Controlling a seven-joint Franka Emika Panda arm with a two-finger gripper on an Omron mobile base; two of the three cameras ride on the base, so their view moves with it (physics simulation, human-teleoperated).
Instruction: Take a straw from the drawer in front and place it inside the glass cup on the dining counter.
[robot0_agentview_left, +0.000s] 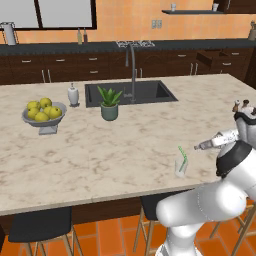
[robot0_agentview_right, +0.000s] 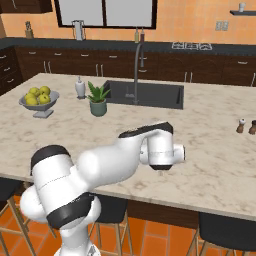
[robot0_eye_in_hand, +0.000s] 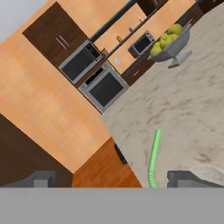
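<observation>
The thin striped green straw (robot0_agentview_left: 182, 155) leans in the clear tumbler (robot0_agentview_left: 181, 167) on veined marble (robot0_agentview_left: 100, 150); tool (robot0_eye_in_hand: 111, 178) spread wide, empty.

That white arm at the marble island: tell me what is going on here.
The thin green striped straw already stands tilted in the small clear glass cup near the front edge of the beige marble dining counter. The white arm's tool is open, holds nothing, and sits beside the straw. Farther along the counter stand a grey bowl of yellow-green fruit and a small potted plant.

Dining counter (robot0_agentview_left: 100, 155) carries fruit bowl (robot0_agentview_left: 44, 116), potted plant (robot0_agentview_left: 109, 104), seemingly glass cup (robot0_agentview_left: 181, 167)
</observation>
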